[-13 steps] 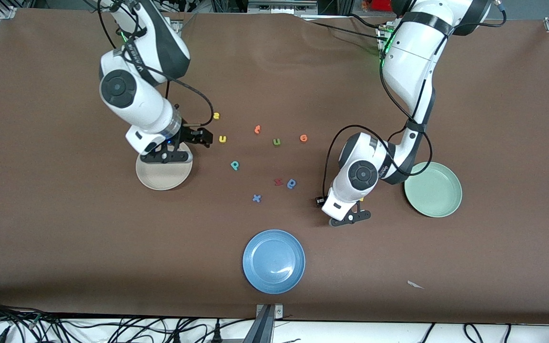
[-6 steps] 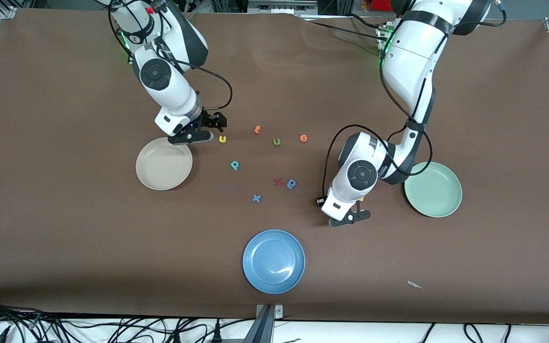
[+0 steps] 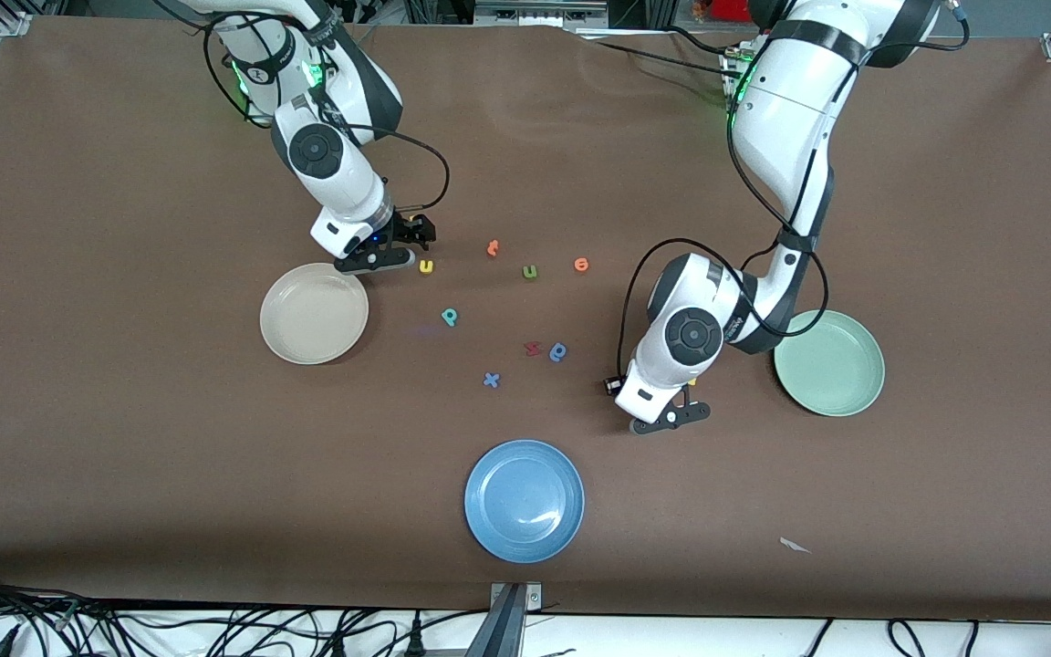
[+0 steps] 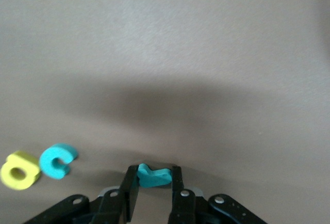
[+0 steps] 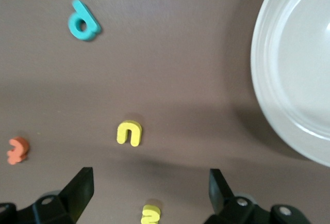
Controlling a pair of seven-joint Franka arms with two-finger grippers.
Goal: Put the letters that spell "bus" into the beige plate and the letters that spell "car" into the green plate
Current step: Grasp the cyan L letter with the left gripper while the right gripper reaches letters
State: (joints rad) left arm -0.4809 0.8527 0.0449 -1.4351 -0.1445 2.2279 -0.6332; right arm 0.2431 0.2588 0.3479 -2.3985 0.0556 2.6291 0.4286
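Observation:
My left gripper (image 4: 153, 182) is shut on a teal letter (image 4: 153, 176), seemingly the "r", low at the table near the green plate (image 3: 828, 365). Beside it lie the teal "c" (image 4: 56, 160) and yellow "a" (image 4: 20, 170). My right gripper (image 5: 149, 182) hangs open over the yellow "s" (image 5: 150, 214), which lies between its fingers untouched. The yellow "u" (image 3: 426, 265) lies beside it, and the teal "b" (image 3: 450, 317) lies nearer the front camera. The beige plate (image 3: 306, 319) holds nothing. In the front view the left gripper (image 3: 679, 401) hides its letter.
A blue plate (image 3: 524, 500) sits near the front edge. Stray letters lie mid-table: an orange one (image 3: 493, 247), a green "u" (image 3: 530, 271), another orange one (image 3: 581, 265), a red one (image 3: 533, 348), a darker blue one (image 3: 559, 351) and a blue "x" (image 3: 491, 380).
My right arm swung from over the beige plate toward the robots' bases and now covers the yellow "s". My left arm stayed in place over the table.

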